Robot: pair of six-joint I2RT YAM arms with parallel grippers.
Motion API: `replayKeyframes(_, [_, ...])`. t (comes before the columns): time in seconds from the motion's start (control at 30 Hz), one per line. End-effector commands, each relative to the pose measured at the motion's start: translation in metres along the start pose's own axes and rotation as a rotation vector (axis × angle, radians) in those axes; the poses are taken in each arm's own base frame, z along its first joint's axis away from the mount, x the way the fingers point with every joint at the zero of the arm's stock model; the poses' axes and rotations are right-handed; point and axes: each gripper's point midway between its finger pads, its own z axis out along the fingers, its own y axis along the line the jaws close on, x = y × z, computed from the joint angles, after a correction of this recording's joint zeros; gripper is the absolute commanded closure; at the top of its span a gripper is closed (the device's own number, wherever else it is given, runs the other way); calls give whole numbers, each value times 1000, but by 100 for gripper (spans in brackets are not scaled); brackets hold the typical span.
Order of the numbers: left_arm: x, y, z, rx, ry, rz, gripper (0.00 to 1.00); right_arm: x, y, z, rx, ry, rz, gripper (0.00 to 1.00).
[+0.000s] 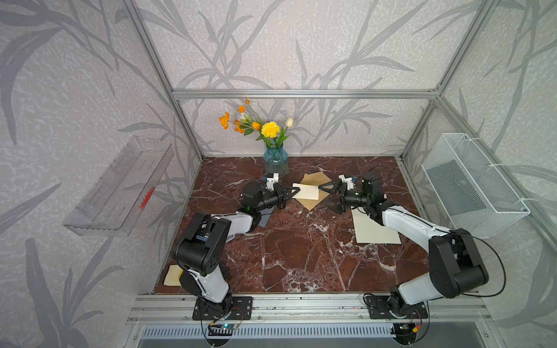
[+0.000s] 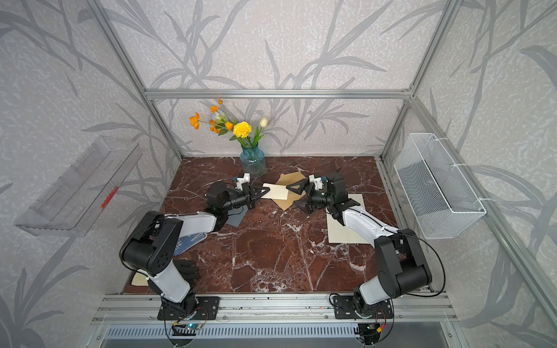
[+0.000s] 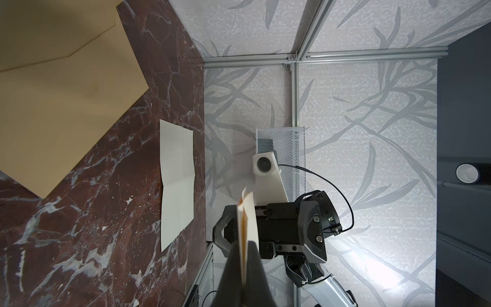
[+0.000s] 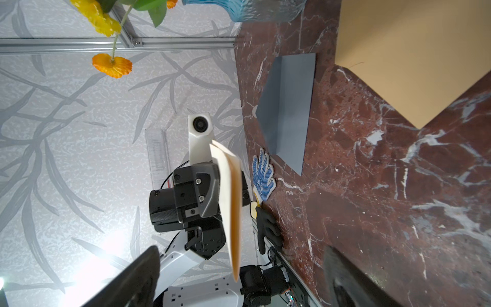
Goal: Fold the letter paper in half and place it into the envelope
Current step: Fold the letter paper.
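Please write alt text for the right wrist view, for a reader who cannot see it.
The left gripper, seen head-on, is shut on the folded cream paper, held edge-on above the marble table. On the table lie a brown envelope and a grey sheet. The right gripper stands open in the foreground.

- Pale walls (image 1: 301, 45) with a grey leaf pattern, braced by a silver metal frame (image 1: 301, 94).
- Red-brown marble table (image 1: 301, 256) with white veins, lower centre.
- Clear plastic shelf (image 1: 117, 186) at left; white wire basket (image 1: 473, 186) at right.
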Motion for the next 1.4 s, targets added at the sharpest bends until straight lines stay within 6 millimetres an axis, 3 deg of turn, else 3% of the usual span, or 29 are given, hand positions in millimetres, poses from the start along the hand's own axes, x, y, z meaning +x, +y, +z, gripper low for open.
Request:
replayKeyframes(0.0, [4, -34, 2, 96, 47, 65, 100, 4, 15, 3, -47, 30, -45, 6])
replayKeyframes(0.13, [6, -35, 4, 87, 61, 69, 100, 3, 14, 12, -43, 32, -52, 7])
replayKeyframes(0.27, [10, -34, 6, 78, 74, 70, 100, -1, 19, 24, -50, 36, -65, 16])
replayKeyframes(0.5, [14, -29, 5, 39, 74, 79, 100, -8, 34, 31, -82, 34, -94, 57])
replayKeyframes(0.73, [13, -27, 3, 14, 56, 85, 100, -4, 26, 30, -52, 34, -95, 100])
replayKeyframes(0.87, [10, -25, 2, -5, 30, 84, 91, -5, 26, 28, -42, 20, -103, 100])
replayKeyframes(1.0, [5, -19, -3, -67, -43, 72, 45, -8, 27, 24, -21, -24, -116, 100])
replayKeyframes(1.03, [4, -18, -5, -83, -70, 68, 40, -8, 28, 23, -20, -33, -118, 100])
replayKeyframes(1.17, [9, -26, -4, -115, -122, 88, 41, -9, 30, 25, -13, -66, -122, 100])
replayKeyframes(1.37, [14, -31, 3, -111, -140, 99, 60, -7, 34, 34, -25, -71, -129, 100])
